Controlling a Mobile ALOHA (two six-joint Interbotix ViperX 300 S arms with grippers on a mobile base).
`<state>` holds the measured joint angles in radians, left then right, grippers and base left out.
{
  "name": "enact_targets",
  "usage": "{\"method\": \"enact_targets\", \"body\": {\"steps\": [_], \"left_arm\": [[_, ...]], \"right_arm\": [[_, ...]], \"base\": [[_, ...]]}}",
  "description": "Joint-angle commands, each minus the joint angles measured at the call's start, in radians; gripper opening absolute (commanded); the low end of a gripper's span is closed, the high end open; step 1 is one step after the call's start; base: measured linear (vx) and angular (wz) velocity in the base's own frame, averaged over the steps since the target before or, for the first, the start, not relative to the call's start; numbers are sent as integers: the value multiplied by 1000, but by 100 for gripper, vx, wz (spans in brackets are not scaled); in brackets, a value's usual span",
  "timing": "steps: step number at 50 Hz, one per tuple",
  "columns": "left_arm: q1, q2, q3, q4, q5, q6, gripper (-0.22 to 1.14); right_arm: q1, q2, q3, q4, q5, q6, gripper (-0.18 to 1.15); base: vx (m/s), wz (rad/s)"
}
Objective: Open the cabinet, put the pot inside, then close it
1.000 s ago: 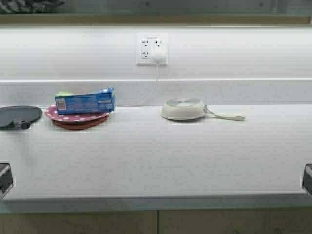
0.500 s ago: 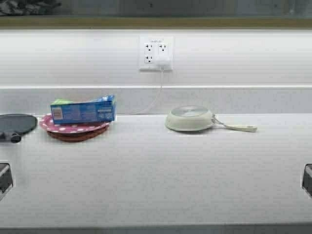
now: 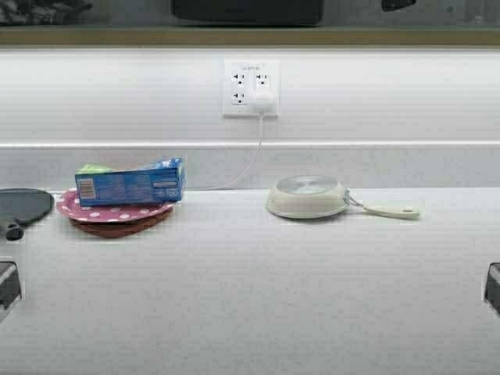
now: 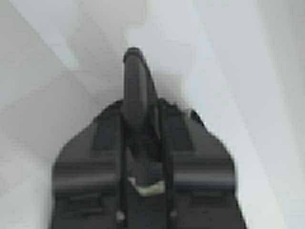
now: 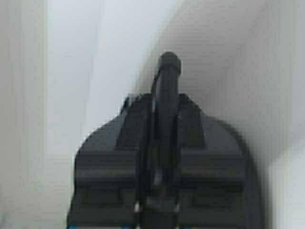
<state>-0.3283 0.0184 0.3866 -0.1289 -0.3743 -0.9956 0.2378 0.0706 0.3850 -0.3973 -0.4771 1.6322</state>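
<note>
Along the top of the high view runs the tan lower edge of the cabinet (image 3: 250, 35); the lower part of its glass doors shows, but the handles are out of view. Above that edge shows a wide black shape (image 3: 247, 11), cut off by the frame, which looks like my own reflection in the glass. My left gripper (image 4: 135, 57) is shut with nothing between its fingers and points at white surfaces. It shows only as a dark corner (image 3: 6, 285) at the left edge of the high view. My right gripper (image 5: 169, 62) is likewise shut and empty, at the right edge (image 3: 492, 287).
On the white counter (image 3: 250, 297) sit a small cream pan (image 3: 308, 197) with its handle to the right, a blue box (image 3: 131, 183) on red dotted plates (image 3: 117, 212), and a flat dark lid (image 3: 23, 205) at the far left. A wall outlet (image 3: 251, 87) holds a white plug and cable.
The robot has moved: the whole scene has slid down, the counter's front edge and base cabinets have left the view, and the black shape has come in at the top. Both arms stay parked.
</note>
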Motion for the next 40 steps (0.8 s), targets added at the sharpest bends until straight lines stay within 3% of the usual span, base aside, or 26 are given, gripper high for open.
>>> {"method": "enact_targets", "body": {"steps": [1, 7, 11, 19, 22, 24, 30, 40], "left_arm": [[-51, 5, -14, -6, -17, 81, 3], [-51, 18, 2, -23, -29, 72, 4], [-51, 17, 34, -40, -101, 69, 18], [-49, 14, 81, -66, -239, 52, 79], [-48, 12, 91, -91, -265, 40, 102], [-41, 11, 97, -101, -284, 32, 108], [-26, 3, 117, -112, -336, 11, 101], [-5, -20, 144, -115, -354, 0, 101]], "right_arm": [[64, -3, -28, -29, -43, -43, 7], [60, 3, -15, -23, -48, -44, 10], [60, 3, -8, -20, -69, -46, 26], [41, -5, 11, -2, -153, -37, 91], [37, -17, 28, 35, -153, -44, 107], [31, -21, 35, 51, -153, -51, 107], [14, -35, 49, 58, -164, -78, 104], [3, -54, 74, 71, -163, -115, 104]], "base": [[4, 0], [4, 0], [3, 0], [1, -1], [0, 0], [0, 0], [0, 0], [0, 0]]}}
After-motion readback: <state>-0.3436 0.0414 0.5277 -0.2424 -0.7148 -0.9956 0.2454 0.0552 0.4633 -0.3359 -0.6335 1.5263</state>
